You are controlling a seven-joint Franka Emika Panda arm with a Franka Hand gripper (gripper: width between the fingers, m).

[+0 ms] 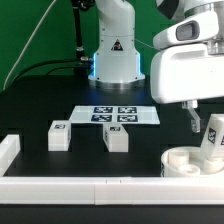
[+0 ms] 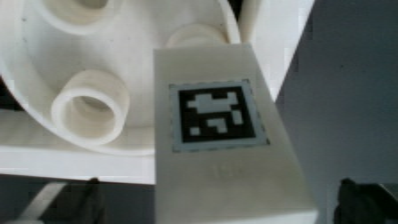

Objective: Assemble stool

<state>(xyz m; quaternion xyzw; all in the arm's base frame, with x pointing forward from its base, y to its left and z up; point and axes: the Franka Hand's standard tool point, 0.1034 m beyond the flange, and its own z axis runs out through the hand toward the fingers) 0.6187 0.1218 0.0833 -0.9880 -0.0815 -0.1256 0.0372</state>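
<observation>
Stool seat (image 1: 183,160): against the border bar (image 1: 100,186), exterior view's right | leg (image 1: 212,140): tilted, standing on seat, apparently socketed | gripper (image 1: 204,122): fingers spread wide astride leg, no grip | legs (image 1: 58,135), (image 1: 116,139): loose near marker board (image 1: 115,115)

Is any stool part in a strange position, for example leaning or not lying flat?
Yes. One leg stands tilted against the round seat near the open hand, at the exterior view's right. The other two legs lie flat on the table, apart from the seat.
</observation>
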